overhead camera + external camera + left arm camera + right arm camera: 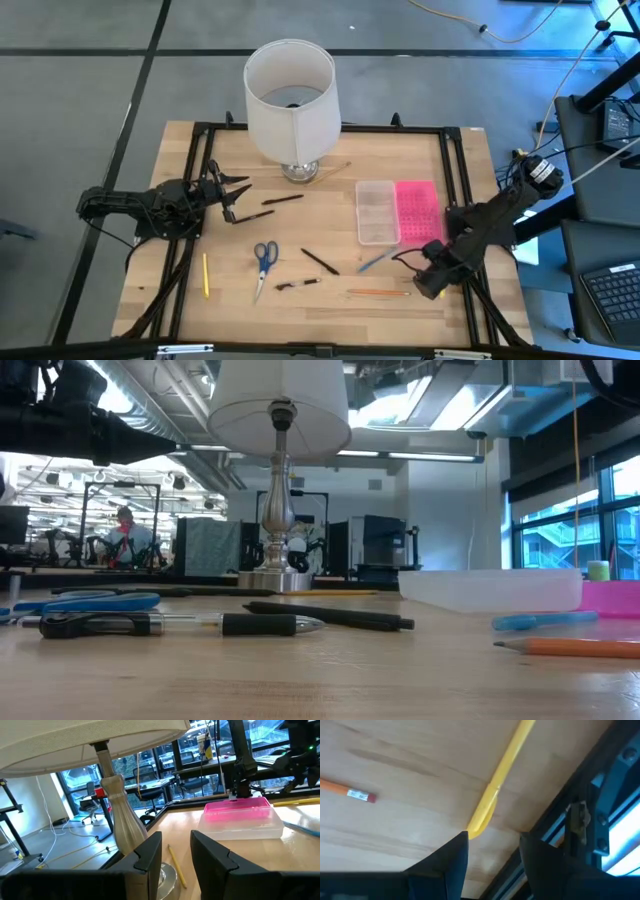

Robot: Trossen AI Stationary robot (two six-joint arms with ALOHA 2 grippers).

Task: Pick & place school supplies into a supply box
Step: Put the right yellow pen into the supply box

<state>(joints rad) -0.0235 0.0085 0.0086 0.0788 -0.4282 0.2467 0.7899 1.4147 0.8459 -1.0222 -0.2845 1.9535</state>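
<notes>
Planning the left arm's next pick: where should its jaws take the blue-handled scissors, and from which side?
Grip the scissors from straight above at the narrow neck, just below the blue handles, jaws closing across it. They lie flat and closed, handles toward the lamp, blades toward the table's near edge, with bare wood on both sides, probably leaving finger room.

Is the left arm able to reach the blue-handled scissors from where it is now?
Probably yes. The left gripper, open, hovers near the table's left side, and the scissors lie nearby on bare wood. Only a dark pen lies between them, flat, so nothing blocks the way.
</notes>
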